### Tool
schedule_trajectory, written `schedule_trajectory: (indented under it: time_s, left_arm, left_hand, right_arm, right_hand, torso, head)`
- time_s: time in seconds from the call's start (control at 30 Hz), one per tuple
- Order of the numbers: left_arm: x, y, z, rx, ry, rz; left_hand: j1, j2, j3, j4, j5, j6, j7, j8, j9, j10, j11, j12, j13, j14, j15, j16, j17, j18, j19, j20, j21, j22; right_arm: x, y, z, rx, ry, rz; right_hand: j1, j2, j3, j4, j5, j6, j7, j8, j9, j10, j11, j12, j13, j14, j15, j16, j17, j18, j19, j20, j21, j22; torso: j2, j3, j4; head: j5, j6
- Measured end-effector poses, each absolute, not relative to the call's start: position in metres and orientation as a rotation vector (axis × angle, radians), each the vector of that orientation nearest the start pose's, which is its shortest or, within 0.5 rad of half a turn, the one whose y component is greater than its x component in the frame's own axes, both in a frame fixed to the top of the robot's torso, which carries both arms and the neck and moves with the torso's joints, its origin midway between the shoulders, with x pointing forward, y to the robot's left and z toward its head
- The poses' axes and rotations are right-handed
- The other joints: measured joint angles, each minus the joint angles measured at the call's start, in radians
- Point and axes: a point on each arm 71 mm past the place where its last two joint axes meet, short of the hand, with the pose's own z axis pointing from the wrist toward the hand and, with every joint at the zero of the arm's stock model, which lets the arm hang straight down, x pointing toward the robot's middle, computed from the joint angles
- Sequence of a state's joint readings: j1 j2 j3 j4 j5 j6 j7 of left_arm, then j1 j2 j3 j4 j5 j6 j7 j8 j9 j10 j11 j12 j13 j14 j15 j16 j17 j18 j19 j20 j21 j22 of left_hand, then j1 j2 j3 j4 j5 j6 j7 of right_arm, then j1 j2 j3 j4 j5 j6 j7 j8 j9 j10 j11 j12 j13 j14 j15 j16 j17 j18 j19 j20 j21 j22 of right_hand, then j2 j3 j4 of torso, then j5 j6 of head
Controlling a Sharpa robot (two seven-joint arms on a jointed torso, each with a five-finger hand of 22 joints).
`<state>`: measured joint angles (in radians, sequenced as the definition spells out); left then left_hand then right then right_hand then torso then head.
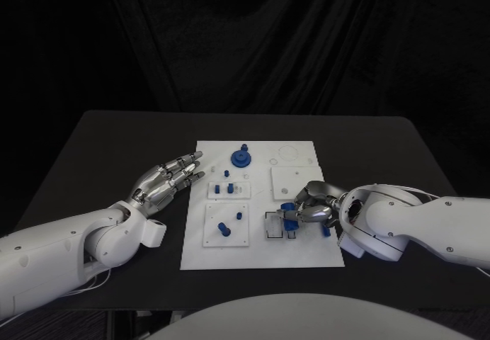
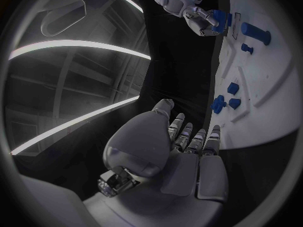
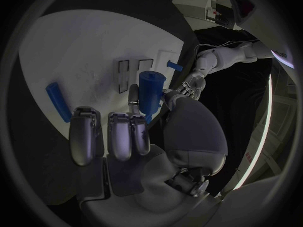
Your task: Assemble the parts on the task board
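two hands out, only the right one is busy

over on the left, the left hand (image 1: pixel 168 180) hovers over the black table (image 1: pixel 92 142) just beside the left edge of the task board (image 1: pixel 306 255), fingers straight and a little apart, nothing in it. it's idling, well apart from where the action is.

moving across the white board: a blue round part (image 1: pixel 241 156) stands near the far edge, two small blue pegs (image 1: pixel 229 189) stand in a plate at mid-board, and a blue pin (image 1: pixel 224 228) stands in the plate nearer the robot.

now the right side, and this is the one to watch. the right hand (image 1: pixel 314 205) is over the board's near right area, fingers curled, and the right wrist view shows it pinching a blue cylinder (image 3: pixel 150 90) between thumb and a finger. chunky, smooth, matte blue, with what looks like a lip at one end, its long axis roughly level. it sits at the fingertips, right over the clear bracket (image 1: pixel 274 225) by the hand. whether it's touching the board yet, i can't tell.

my read: this is an insertion, and it all turns on keeping that axis straight above the seat directly below. the right hand is plainly nearer. tilt it and it could jam.
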<state>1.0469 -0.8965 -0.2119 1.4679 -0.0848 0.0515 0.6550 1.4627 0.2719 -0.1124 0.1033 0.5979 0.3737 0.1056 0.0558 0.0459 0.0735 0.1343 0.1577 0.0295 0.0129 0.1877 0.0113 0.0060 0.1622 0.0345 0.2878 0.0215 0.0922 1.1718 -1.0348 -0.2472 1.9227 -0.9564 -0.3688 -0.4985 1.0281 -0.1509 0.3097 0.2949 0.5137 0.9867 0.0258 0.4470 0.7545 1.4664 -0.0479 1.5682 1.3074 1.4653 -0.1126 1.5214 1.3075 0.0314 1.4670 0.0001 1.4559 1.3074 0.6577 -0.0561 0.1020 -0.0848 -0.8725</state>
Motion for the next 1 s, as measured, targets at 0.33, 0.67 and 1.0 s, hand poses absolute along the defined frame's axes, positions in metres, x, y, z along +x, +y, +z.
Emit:
schedule_trajectory:
  time_s: [0.33, 0.67, 1.0]
  left_arm:
    - [0.423, 0.237, -0.29, -1.059, 1.584, -1.801]
    - [0.423, 0.238, -0.291, -1.06, 1.586, -1.801]
    - [0.423, 0.238, -0.291, -1.061, 1.588, -1.8]
  left_hand:
    - [0.0, 0.0, 0.004, -0.004, 0.0, 0.0, 0.0, 0.0, 0.0, 0.0, 0.0, 0.0, 0.0, 0.0, 0.0, 0.0, 0.0, 0.0, 0.0, 0.0, 0.0, -0.001]
    - [0.0, 0.0, 0.004, -0.004, 0.0, 0.0, 0.0, 0.0, 0.0, 0.0, 0.0, 0.0, 0.0, 0.0, 0.0, 0.0, 0.0, 0.0, 0.0, 0.0, 0.0, -0.001]
    - [0.0, 0.0, 0.004, -0.004, 0.0, 0.0, 0.0, 0.0, 0.0, 0.0, 0.0, 0.0, 0.0, 0.0, 0.0, 0.0, 0.0, 0.0, 0.0, 0.0, 0.0, -0.001]
  right_arm:
    - [0.363, -0.202, -0.262, 0.482, 2.272, 0.586]
    - [0.364, -0.197, -0.264, 0.463, 2.3, 0.59]
    - [0.363, -0.196, -0.264, 0.461, 2.302, 0.593]
  right_hand:
    - [-0.001, 0.026, -0.03, -0.009, -0.063, -0.002, 0.002, -0.002, 0.005, 0.0, 0.0, 0.0, 0.0, 0.003, 0.003, 0.0, 0.0, 0.0, 0.0, 0.0, -0.004, 0.0]
    - [-0.018, 0.067, -0.095, -0.005, -0.166, -0.003, 0.004, -0.013, 0.005, 0.0, 0.0, 0.0, 0.0, -0.001, 0.007, 0.0, 0.0, 0.0, 0.0, 0.007, -0.004, 0.0]
    - [-0.115, 0.099, -0.196, -0.002, -0.23, -0.009, 0.005, -0.023, 0.002, 0.0, 0.007, 0.0, 0.0, 0.001, 0.008, 0.0, 0.0, 0.0, 0.0, 0.007, -0.01, 0.001]
  torso:
    - [0.0, 0.0001, -0.0002]
    - [0.0, 0.0007, 0.0]
    - [0.0, 0.0011, -0.0008]
  head:
    - [0.006, 0.0]
    - [0.011, 0.0]
    - [0.015, 0.0]
